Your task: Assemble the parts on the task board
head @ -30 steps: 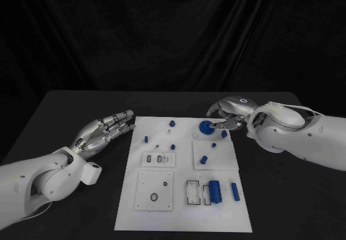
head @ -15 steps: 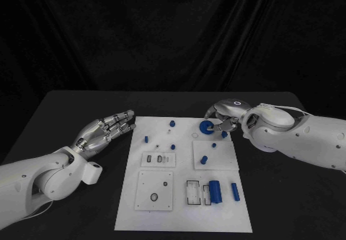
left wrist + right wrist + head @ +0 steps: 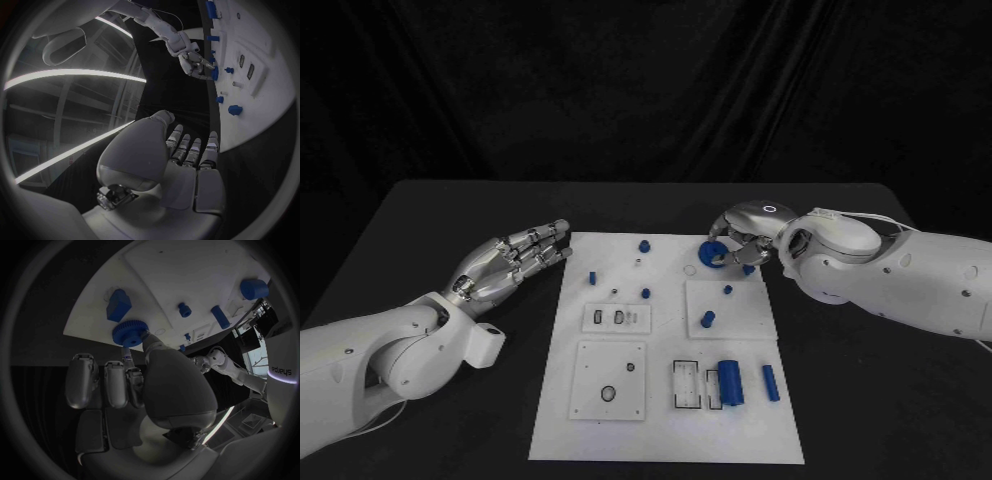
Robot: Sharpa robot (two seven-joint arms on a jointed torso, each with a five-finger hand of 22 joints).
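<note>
1. Pinching a blue gear [image 3: 713,254] at its fingertips, the right hand [image 3: 747,232] has its fingers on it as it sits near the board's [image 3: 668,420] far edge.
2. Next, I judge: keep working it where it sits.
3. The left hand [image 3: 514,262] hovers spread, beside the board, over the desk [image 3: 430,230].

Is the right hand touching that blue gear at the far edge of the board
Touching. In the right wrist view, the right hand has its fingers against the toothed rim of the blue gear; the head view shows them closed around it on the task board.

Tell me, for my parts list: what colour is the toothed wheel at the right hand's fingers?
Blue. The toothed wheel shows best in the right wrist view.
</note>
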